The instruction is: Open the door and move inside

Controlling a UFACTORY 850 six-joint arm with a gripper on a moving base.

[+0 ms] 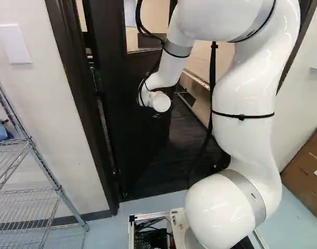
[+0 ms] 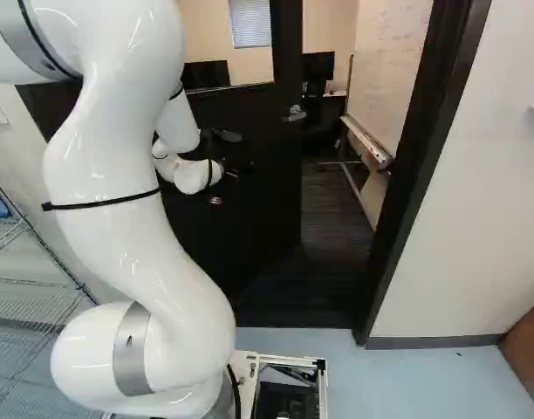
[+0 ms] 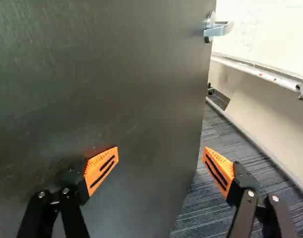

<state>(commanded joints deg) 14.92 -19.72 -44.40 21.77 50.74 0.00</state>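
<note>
The dark door (image 2: 258,201) stands partly open, swung into the room beyond, with a gap on its right side in the right base view. Its lever handle (image 2: 295,113) is near the free edge. My gripper (image 2: 230,172), mostly hidden by the wrist, is in front of the door face. In the wrist view the gripper (image 3: 161,154) has its orange-padded fingers spread wide with nothing between them. One finger is over the door face (image 3: 102,89), the other past the free edge, over the room's floor. The silver handle (image 3: 216,30) lies ahead, beyond the fingers.
Dark door frame posts (image 1: 78,93) (image 2: 424,166) bound the doorway. A wire shelf (image 1: 57,192) stands by the wall at the left of the left base view, a cardboard box (image 1: 306,168) at its right. Inside, a whiteboard (image 2: 391,74) on a stand lines the right side.
</note>
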